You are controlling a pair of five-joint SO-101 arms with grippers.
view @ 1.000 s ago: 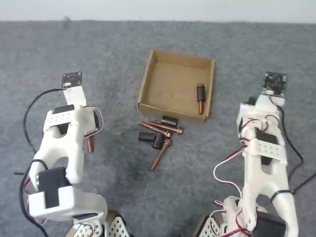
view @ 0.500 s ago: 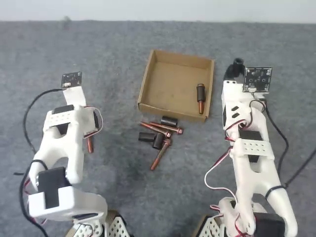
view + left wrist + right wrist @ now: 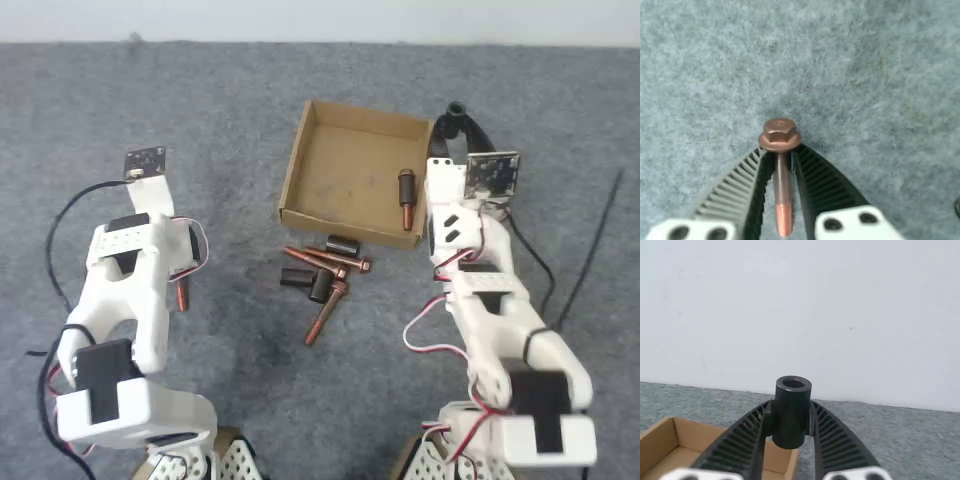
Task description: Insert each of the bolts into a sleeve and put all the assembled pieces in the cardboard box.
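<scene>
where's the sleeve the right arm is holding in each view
high: sleeve in the right gripper, by the box's far right corner.
right wrist: sleeve between the fingers, box behind.
left wrist: faces the left gripper's bolt over carpet.
shared landmark: the box.

Square brown cardboard box (image 3: 345, 170) sits mid grey tabletop (image 3: 240, 120); sleeved copper bolt (image 3: 406, 198) inside, at its right wall. Loose copper bolts (image 3: 322, 318) and black cylindrical sleeves (image 3: 343, 243) just in front. Left jaws grip a bolt (image 3: 781, 170) well left of those; right jaws grip a sleeve (image 3: 791, 410) just off the box's far-right corner.
</scene>
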